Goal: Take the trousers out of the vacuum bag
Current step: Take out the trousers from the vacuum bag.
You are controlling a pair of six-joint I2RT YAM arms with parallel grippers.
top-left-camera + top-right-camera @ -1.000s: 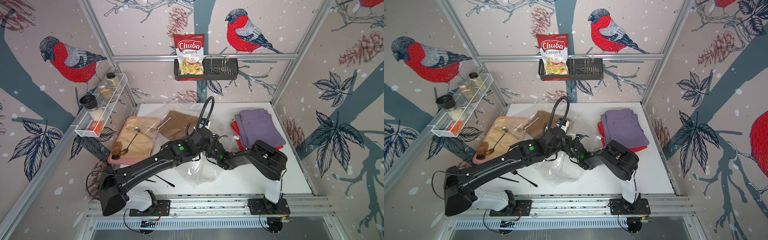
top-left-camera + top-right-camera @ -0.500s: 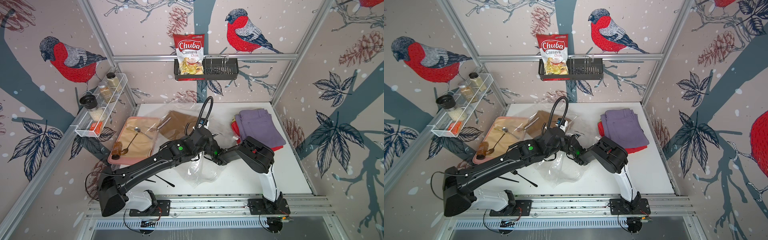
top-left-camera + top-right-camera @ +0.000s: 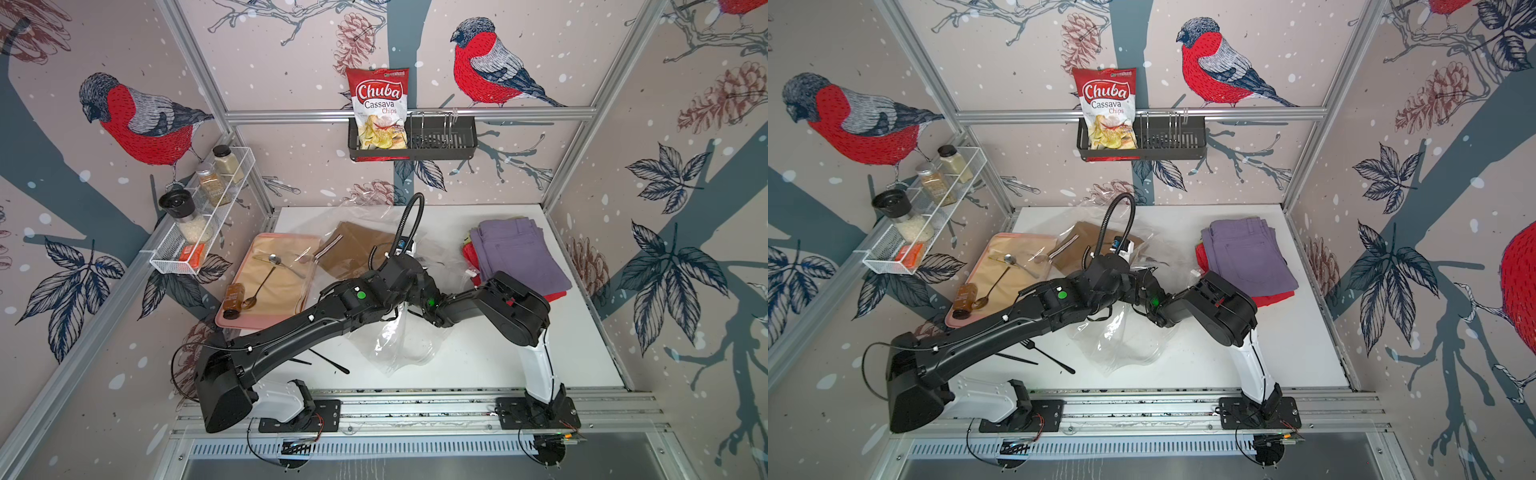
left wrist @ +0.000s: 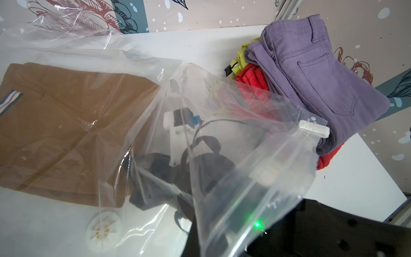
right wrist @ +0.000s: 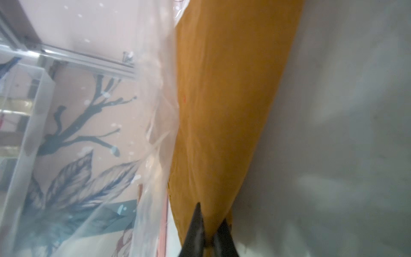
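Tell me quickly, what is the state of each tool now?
Left tool: closed, apparently gripping the vacuum bag by its edge.
Right tool: closed, pinching the mustard-brown trousers inside the bag.

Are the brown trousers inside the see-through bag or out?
Inside: the vacuum bag's clear plastic lies over the brown trousers; the right gripper pinches their edge.

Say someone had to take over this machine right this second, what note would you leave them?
Left gripper: shut, tips hidden; seemingly holding the vacuum bag open.
Right gripper: shut on the brown trousers, inside the bag.
Done: purple trousers, red trousers and yellow-green trousers stacked outside.
To do: pull the brown pair out.
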